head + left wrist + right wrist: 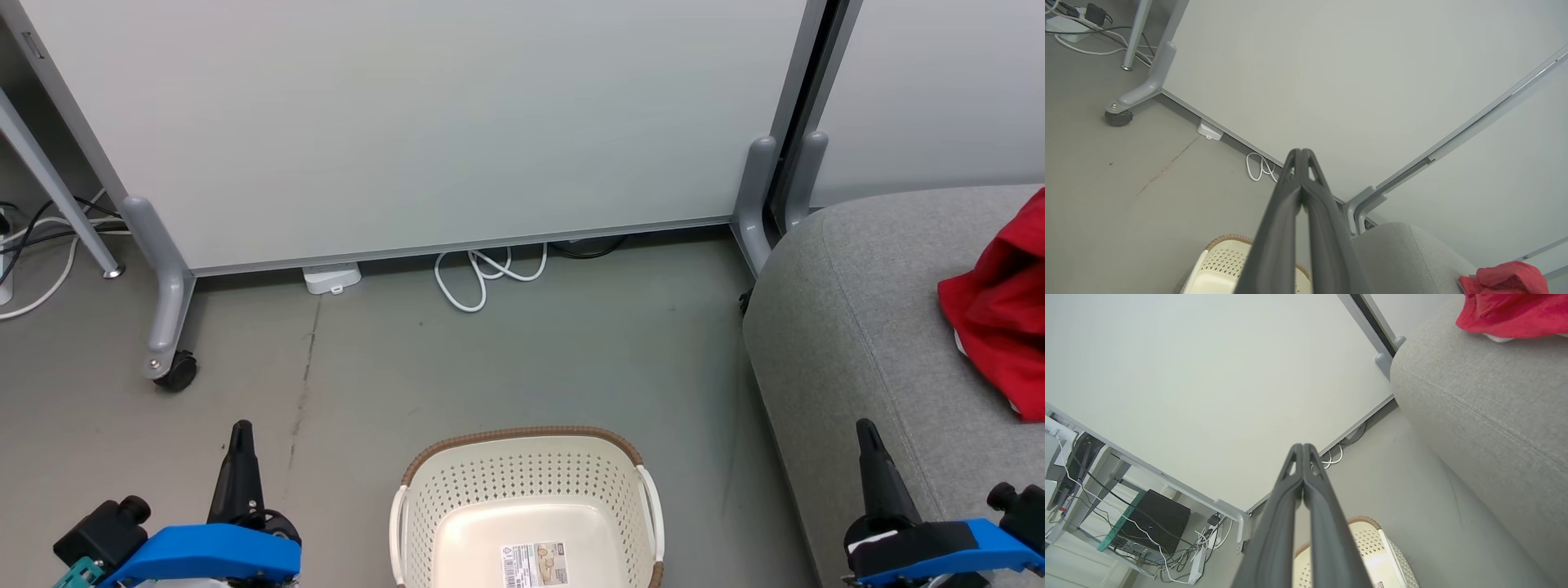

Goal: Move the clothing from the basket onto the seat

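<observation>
Left gripper (pixel 241 429) and right gripper (pixel 866 428) both pinched fully closed, gripping nothing, flanking the basket (pixel 522 433) on the floor, while the clothing (pixel 1000 327) lies on the seat (pixel 857 327), robot's right.

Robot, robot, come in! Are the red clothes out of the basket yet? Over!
Left gripper and right gripper shut, empty. Clothing lies on the seat. Basket: visible bottom holds only its label. White cable by the partition, well clear.
</observation>
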You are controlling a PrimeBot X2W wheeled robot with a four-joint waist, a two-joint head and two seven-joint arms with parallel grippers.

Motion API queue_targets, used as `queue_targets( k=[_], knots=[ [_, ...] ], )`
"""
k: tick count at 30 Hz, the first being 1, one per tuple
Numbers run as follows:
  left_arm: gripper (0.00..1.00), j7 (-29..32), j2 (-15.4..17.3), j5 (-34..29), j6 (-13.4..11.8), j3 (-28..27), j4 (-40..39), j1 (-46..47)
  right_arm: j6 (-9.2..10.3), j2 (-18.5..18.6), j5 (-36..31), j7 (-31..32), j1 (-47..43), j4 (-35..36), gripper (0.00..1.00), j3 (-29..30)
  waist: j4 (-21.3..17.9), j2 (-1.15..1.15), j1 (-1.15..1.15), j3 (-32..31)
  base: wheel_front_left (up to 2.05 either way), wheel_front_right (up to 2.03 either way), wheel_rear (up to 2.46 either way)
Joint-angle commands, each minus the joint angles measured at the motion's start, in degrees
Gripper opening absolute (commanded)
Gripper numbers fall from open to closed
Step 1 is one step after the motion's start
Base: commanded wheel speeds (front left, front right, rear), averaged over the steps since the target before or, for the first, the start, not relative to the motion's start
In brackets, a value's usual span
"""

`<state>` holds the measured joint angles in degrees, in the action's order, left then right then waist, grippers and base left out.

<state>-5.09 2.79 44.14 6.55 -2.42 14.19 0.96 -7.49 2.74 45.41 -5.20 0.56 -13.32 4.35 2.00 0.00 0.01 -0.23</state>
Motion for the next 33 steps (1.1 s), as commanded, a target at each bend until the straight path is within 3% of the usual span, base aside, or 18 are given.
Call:
queue_targets(
  k=[1, 33],
  knots=[
    [0.0, 0.29, 0.12, 1.55, 0.23, -0.36, -0.76, 1.72, 0.0, 0.15, 1.59, 0.31, 1.55, 0.53, 0.0, 0.27, -0.02, 0.0, 0.0, 0.0, 0.0, 0.0, 0.0],
    [0.0, 5.63, 0.13, 23.38, 0.64, -2.18, -0.53, 3.61, -0.01, 0.18, 22.82, 5.72, 3.69, -0.01, 0.0, 1.2, -0.76, 0.0, 0.0, 0.15, 0.0, 0.0, 0.0]
  ],
)
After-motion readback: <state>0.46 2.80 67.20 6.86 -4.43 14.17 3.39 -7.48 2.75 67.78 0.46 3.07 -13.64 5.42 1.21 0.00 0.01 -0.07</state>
